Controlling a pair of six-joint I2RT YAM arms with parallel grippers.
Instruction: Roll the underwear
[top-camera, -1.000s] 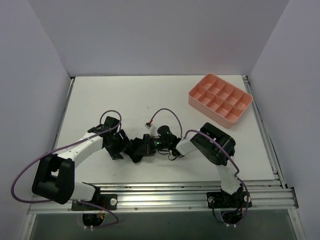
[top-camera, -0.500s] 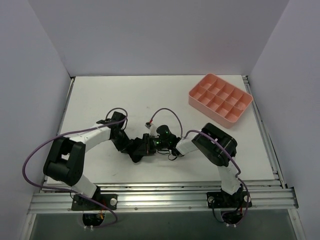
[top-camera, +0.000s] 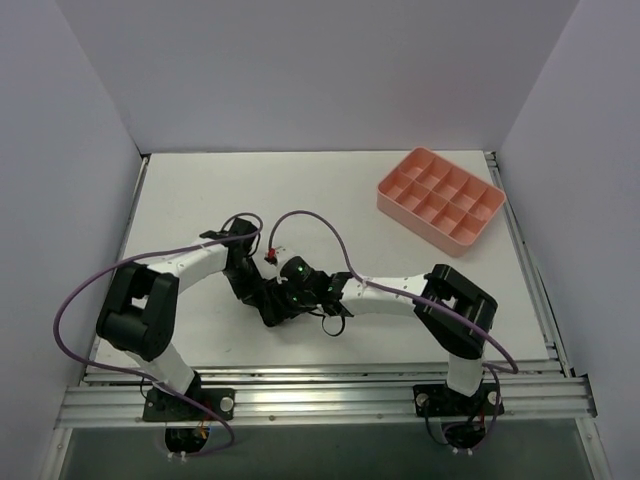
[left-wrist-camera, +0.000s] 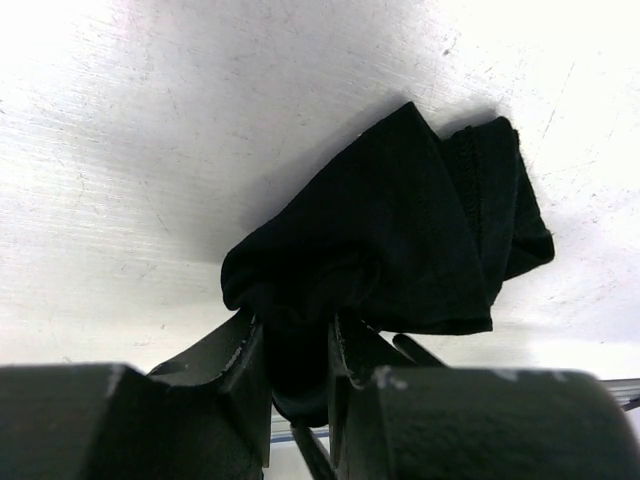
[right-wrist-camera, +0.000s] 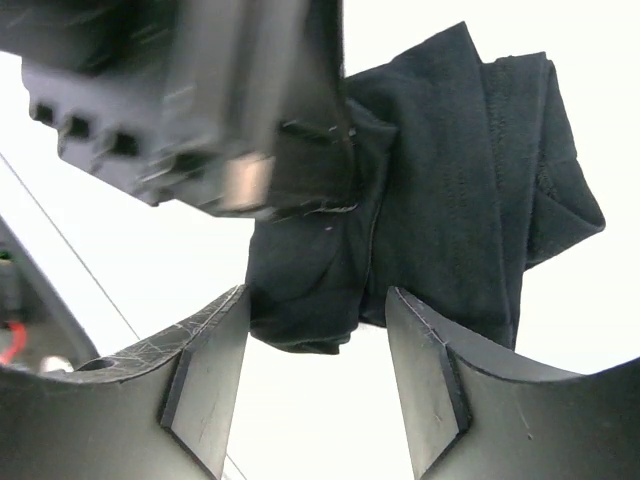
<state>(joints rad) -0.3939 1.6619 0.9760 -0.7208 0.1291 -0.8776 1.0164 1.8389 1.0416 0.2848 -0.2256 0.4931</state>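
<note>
Underwear (left-wrist-camera: 400, 230): black, matte, bunched into a crumpled, folded wad with a stitched hem showing. It lies on the table toward 7 o'clock from the middle, between the two grippers.
Left gripper (left-wrist-camera: 298, 350): jaws clamped on the wad's near end, with cloth squeezed between the fingers (left-wrist-camera: 245, 365). In the wrist view the rest fans out toward 1 o'clock.
Right gripper (right-wrist-camera: 318, 340): jaws apart, straddling the wad's lower edge. Whether the fingers (right-wrist-camera: 425, 370) touch the cloth I cannot tell.
Table (top-camera: 200, 200): white, scuffed.
Tray (top-camera: 440, 195): pink, compartmented, at 2 o'clock, well apart from the underwear.
Walls (top-camera: 300, 70): plain, pale, on three sides.
</note>
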